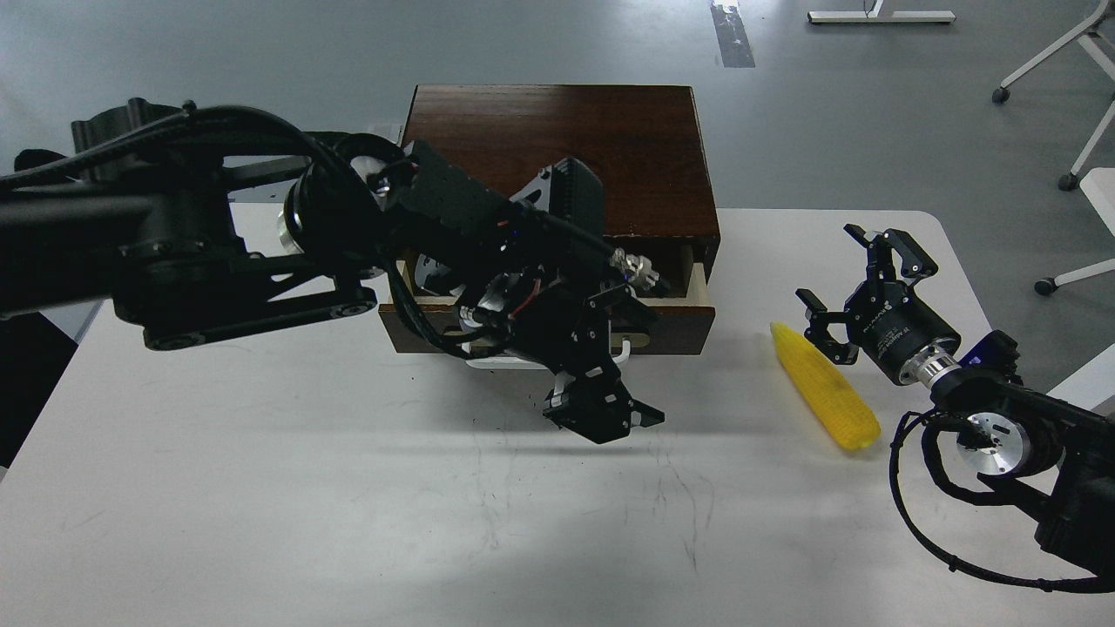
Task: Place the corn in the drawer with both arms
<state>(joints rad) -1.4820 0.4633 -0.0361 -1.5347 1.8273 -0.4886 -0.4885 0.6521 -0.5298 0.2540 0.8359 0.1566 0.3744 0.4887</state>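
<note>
The yellow corn (pixel 823 387) lies on the white table (pixel 261 488), right of the cabinet. The drawer (pixel 675 318) is pulled out a little, and its pale inner side shows at the right end. My left arm hides most of its front and its white handle (pixel 621 351). My left gripper (pixel 605 418) hangs in front of the drawer, well above the table, holding nothing; its fingers are too dark to tell apart. My right gripper (pixel 852 272) is open and empty, just above and behind the corn's pointed end, not touching it.
The dark brown cabinet (pixel 566 139) stands at the table's far edge. Cables loop from my right wrist (pixel 923 496) near the table's right edge. Chair legs on castors (pixel 1058 178) stand on the floor beyond.
</note>
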